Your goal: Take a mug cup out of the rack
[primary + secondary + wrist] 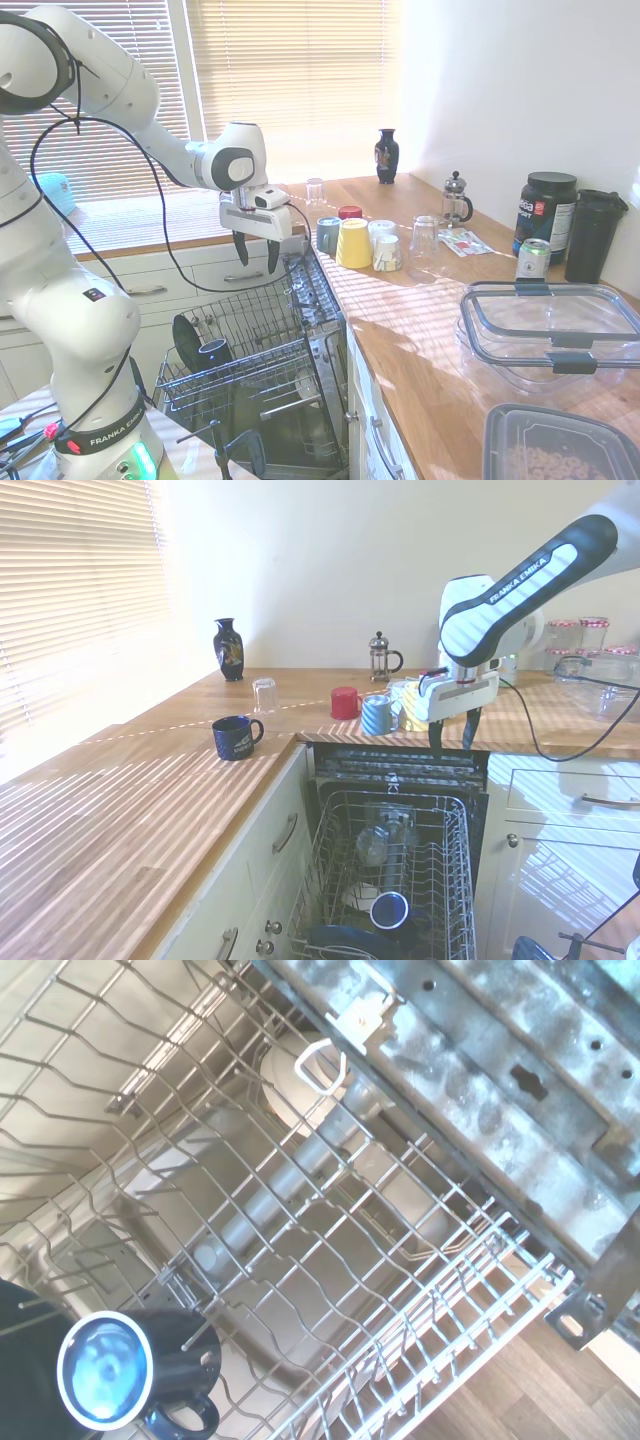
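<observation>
The mug cup (213,352), glossy black with a pale-ringed base, stands upside down among the prongs near the front end of the rack (262,318). The second exterior view shows the mug cup (390,910) low in the rack (455,860). The wrist view has the mug cup (120,1372) at its lower left, handle showing, among the rack wires (330,1210). My gripper (256,254) hangs open and empty above the rack's far end, well away from the mug. Seen from the other side, the gripper (450,734) is just over the dishwasher's opening.
A dark plate (185,336) leans beside the mug, and a clear glass (372,842) lies mid-rack. On the counter are a yellow cup (353,243), other cups, a French press (456,198), a vase (387,155), a printed dark mug (235,737) and plastic containers (548,325).
</observation>
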`<action>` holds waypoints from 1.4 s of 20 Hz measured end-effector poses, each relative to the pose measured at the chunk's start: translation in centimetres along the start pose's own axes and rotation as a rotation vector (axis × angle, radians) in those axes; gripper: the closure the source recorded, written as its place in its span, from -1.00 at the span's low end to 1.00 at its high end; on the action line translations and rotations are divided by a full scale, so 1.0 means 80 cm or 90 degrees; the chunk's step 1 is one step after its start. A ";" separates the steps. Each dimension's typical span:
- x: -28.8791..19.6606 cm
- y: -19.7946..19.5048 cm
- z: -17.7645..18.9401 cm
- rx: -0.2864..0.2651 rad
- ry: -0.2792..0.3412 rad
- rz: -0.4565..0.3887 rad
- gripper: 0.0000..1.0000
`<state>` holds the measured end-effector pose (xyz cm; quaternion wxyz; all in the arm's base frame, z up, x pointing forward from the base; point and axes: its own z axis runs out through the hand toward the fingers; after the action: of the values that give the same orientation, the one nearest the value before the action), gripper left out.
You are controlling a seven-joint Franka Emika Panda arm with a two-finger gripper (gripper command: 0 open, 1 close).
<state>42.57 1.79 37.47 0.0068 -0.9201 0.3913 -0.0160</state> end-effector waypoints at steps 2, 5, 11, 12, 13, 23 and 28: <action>0.000 0.000 0.001 -0.002 0.001 -0.002 -1.00; -0.009 -0.012 0.000 -0.030 0.011 -0.054 -1.00; -0.069 -0.089 0.040 -0.087 0.011 -0.196 -1.00; -0.081 -0.097 0.053 -0.094 0.008 -0.219 -1.00; -0.094 -0.106 0.066 -0.099 0.003 -0.239 -1.00; -0.191 -0.095 0.227 -0.153 -0.033 -0.381 -1.00; -0.194 -0.063 0.274 -0.172 -0.051 -0.436 -1.00</action>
<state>36.16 16.47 15.30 -0.1056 -0.9902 0.0583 0.0703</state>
